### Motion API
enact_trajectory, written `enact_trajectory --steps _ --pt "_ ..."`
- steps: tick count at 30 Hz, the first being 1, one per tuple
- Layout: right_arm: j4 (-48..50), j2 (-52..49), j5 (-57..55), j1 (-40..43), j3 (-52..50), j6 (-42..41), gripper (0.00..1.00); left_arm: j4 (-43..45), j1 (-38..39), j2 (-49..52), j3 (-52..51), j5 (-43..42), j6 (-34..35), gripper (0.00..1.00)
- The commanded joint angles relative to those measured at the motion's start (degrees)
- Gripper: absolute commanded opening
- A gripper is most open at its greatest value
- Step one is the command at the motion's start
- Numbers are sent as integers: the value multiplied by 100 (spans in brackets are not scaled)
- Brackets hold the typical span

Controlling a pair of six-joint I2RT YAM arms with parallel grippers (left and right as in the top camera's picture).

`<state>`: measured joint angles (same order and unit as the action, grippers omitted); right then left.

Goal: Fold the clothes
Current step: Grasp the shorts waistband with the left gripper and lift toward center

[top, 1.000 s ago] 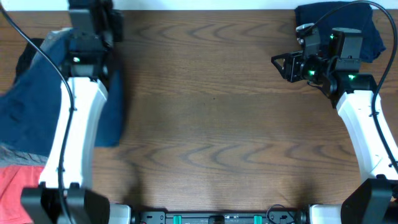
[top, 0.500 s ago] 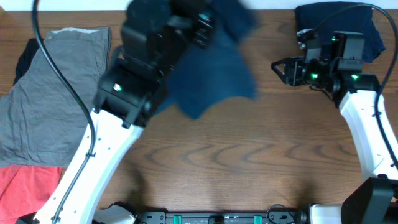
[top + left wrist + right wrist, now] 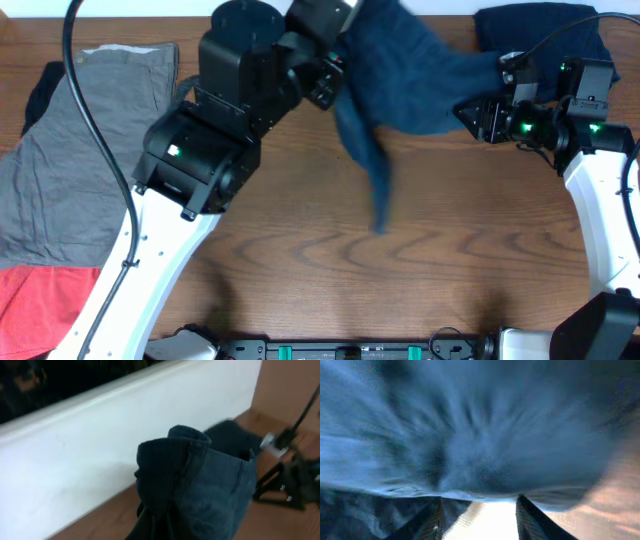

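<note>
Dark navy shorts (image 3: 400, 80) hang bunched in the air over the back middle of the table, a tail trailing down to about (image 3: 378, 195). My left gripper (image 3: 200, 530) is shut on their crumpled top edge (image 3: 195, 465); in the overhead view its fingers are hidden by the fabric. At the right, my right gripper (image 3: 465, 110) points left at the shorts' right edge. In the right wrist view blurred navy cloth (image 3: 480, 435) fills the frame just past the open right gripper (image 3: 480, 520), and the gap between the fingers shows bright and empty.
Grey shorts (image 3: 80, 150) lie flat at the far left, with a coral-red garment (image 3: 40, 310) in front of them. Another navy garment (image 3: 540, 35) lies at the back right corner behind my right arm. A white wall (image 3: 100, 450) borders the table's back edge.
My left arm has swung from the far left to the back middle, carrying the navy shorts up off the grey ones. The right gripper shifted slightly right and now meets the cloth.
</note>
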<state>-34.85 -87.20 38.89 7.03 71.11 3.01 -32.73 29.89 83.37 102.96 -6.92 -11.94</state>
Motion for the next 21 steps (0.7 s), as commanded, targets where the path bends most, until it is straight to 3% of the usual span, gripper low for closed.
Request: enact_trajectory --steps 1,11,16,21 --pt "35 92 205 -256 98 144 43 -260 -173 -96 175 46 24 6" --pt "-120 -199 59 -892 9 328 53 -1707 -553 264 146 48 2 6" --pt "-212 -553 -7 -1064 -151 330 53 -1969 -684 538 146 50 2 6" --pt "-986 -951 -9 -1027 -170 232 55 -2164 -879 649 144 225 7 6"
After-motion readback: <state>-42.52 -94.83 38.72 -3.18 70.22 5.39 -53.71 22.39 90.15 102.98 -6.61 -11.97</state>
